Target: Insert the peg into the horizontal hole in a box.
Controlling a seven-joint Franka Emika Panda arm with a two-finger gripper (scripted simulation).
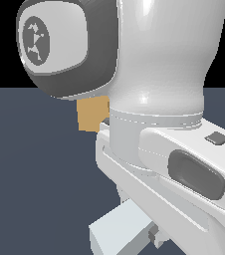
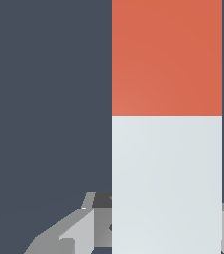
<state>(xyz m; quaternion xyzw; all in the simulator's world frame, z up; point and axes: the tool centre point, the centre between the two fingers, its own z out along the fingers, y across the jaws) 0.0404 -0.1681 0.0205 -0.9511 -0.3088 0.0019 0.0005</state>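
Observation:
The peg (image 2: 166, 149) fills much of the wrist view, pale grey-white near the gripper and red-orange (image 2: 166, 57) at its far end. My gripper (image 2: 166, 233) straddles the pale part, and its fingers (image 2: 86, 230) press against both sides of the bar. In the exterior view the peg's pale end (image 1: 118, 233) shows low down, beside a finger (image 1: 155, 234). The tan box (image 1: 92, 114) shows only partly, behind the arm. The hole is hidden.
The white arm (image 1: 159, 99) with its dark grey joint cap (image 1: 59, 45) blocks most of the exterior view. A dark blue-grey floor (image 1: 30, 174) lies under everything.

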